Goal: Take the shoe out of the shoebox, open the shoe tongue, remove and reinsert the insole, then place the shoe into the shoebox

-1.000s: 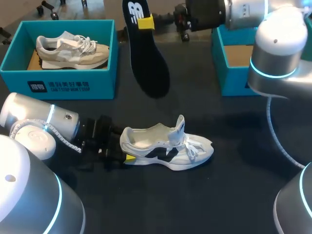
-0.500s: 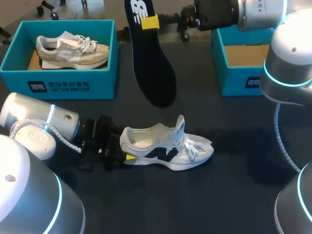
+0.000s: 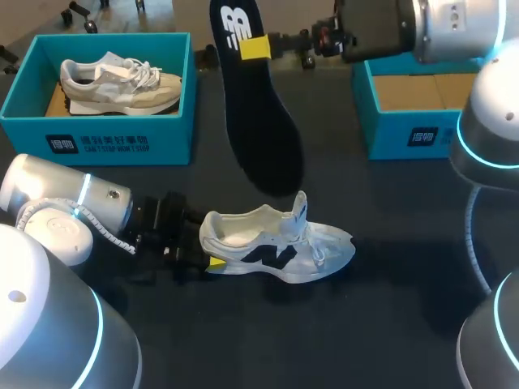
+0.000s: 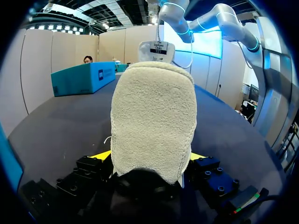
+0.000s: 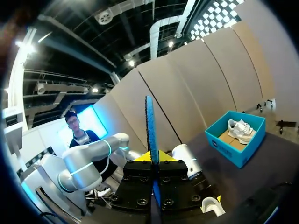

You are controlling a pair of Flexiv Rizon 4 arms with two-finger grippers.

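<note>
The right gripper (image 3: 255, 47) is clenched on the heel end of the dark insole (image 3: 263, 130). Over the last second the insole has swung closer to the white shoe (image 3: 276, 243), and its toe now hangs just above the shoe's raised tongue (image 3: 301, 207), so reinsertion looks about to begin. The left gripper (image 3: 212, 261) stays clamped on the shoe's heel, and the shoe lies unmoved on the table (image 3: 389, 308), well short of the empty shoebox (image 3: 389, 130).

A dark tabletop (image 3: 389, 284) carried a teal box (image 3: 97, 146) at its far left corner, with black print on the front wall. Inside it a beige and grey sneaker (image 3: 122, 81) lay on the brown cardboard floor, toe pointing towards the tabletop's middle, its white laces showing.
</note>
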